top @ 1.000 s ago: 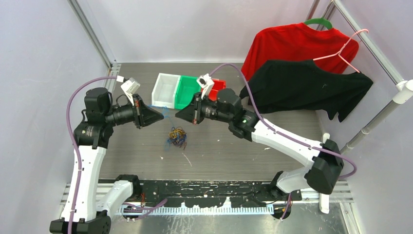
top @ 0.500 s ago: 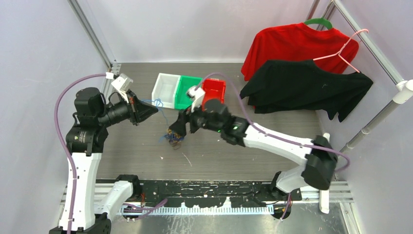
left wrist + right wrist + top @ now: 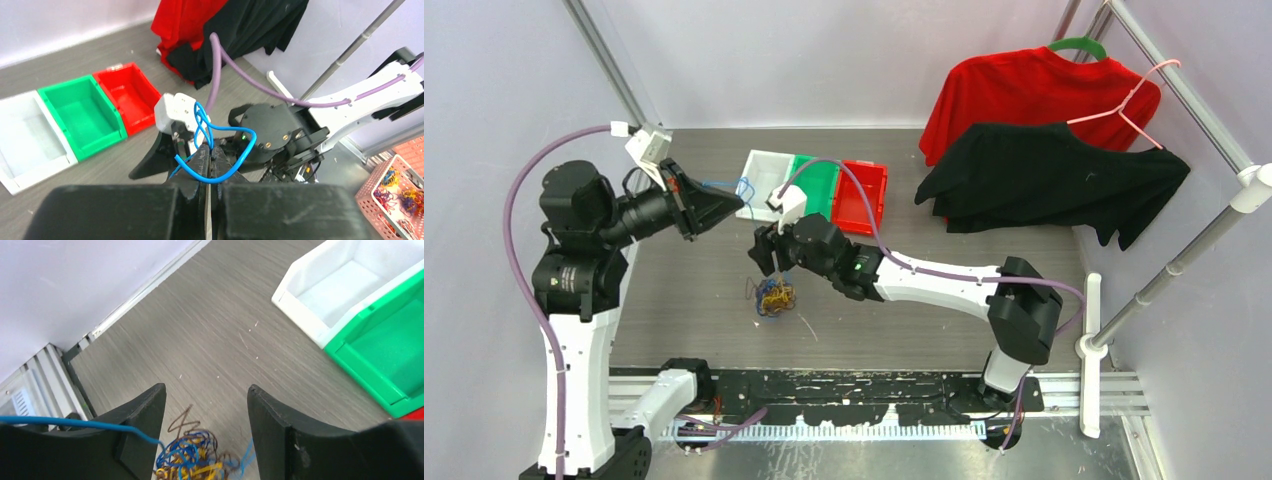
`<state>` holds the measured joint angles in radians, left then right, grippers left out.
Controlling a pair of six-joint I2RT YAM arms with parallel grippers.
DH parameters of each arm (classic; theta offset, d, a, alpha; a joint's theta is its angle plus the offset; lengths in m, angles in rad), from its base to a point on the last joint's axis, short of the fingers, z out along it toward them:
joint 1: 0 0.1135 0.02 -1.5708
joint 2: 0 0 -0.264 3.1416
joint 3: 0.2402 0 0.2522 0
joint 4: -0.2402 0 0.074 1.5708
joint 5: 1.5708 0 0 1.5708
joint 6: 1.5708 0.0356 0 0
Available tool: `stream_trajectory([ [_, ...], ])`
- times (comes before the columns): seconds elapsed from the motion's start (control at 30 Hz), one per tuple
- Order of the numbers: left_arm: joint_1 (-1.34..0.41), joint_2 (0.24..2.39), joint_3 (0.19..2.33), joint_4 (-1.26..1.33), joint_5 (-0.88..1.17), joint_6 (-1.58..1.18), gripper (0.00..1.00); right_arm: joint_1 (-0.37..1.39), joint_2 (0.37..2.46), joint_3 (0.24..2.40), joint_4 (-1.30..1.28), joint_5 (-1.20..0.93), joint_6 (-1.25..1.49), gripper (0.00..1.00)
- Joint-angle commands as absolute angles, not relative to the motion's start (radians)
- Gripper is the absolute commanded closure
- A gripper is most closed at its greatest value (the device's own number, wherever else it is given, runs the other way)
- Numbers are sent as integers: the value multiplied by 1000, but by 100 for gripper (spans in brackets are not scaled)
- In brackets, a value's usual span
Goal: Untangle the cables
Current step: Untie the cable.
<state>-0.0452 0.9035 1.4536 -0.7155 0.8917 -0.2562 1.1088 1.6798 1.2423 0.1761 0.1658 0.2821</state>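
Note:
The cables (image 3: 774,297) lie as a small blue, yellow and brown clump on the table. My left gripper (image 3: 716,204) is raised at the left, shut on a blue cable (image 3: 736,187) that loops past its tips. In the left wrist view the jaws (image 3: 209,150) pinch that blue loop (image 3: 241,158). My right gripper (image 3: 764,262) hovers well above the clump, open. In the right wrist view the clump (image 3: 192,460) lies between and below the spread fingers (image 3: 206,388), and one blue strand (image 3: 50,421) runs off to the left.
A white bin (image 3: 759,182), a green bin (image 3: 817,188) and a red bin (image 3: 864,195) stand in a row behind the clump. A red shirt (image 3: 1024,90) and a black shirt (image 3: 1054,175) hang at the back right on a green and a pink hanger (image 3: 1139,100).
My right gripper has opened and swung left and down over the clump. The left arm has drawn back to the left and upward with the blue cable.

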Motion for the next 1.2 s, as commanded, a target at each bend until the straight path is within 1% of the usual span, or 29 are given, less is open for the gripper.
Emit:
stream_trajectory([
  [0.0, -48, 921, 1573, -640, 925, -322, 100, 1109, 1713, 1277, 279, 224, 280, 37],
  [0.13, -47, 941, 1643, -592, 894, -376, 100, 1112, 1729, 1255, 275, 215, 297, 41],
  [0.33, -47, 1004, 1828, -573, 841, -402, 100, 1111, 1720, 1177, 263, 249, 299, 44],
  [0.43, -48, 1036, 1922, -568, 793, -402, 100, 1110, 1709, 1124, 258, 274, 292, 45],
  [0.57, -48, 1079, 2040, -562, 708, -380, 100, 1108, 1692, 1052, 232, 296, 285, 43],
  [0.7, -46, 1119, 2147, -566, 660, -359, 100, 1103, 1644, 989, 236, 301, 281, 37],
  [0.8, -47, 1120, 2145, -563, 654, -359, 100, 1104, 1600, 966, 213, 297, 281, 31],
  [0.87, -47, 1111, 2112, -564, 657, -355, 100, 1103, 1562, 960, 189, 298, 284, 28],
  [1.03, -48, 1060, 1964, -538, 669, -353, 100, 1097, 1430, 959, 140, 307, 281, 16],
  [1.13, -47, 1038, 1872, -534, 678, -347, 100, 1081, 1359, 982, 104, 307, 282, 7],
  [1.17, -47, 1028, 1839, -533, 682, -345, 100, 1072, 1337, 987, 94, 305, 284, 6],
])
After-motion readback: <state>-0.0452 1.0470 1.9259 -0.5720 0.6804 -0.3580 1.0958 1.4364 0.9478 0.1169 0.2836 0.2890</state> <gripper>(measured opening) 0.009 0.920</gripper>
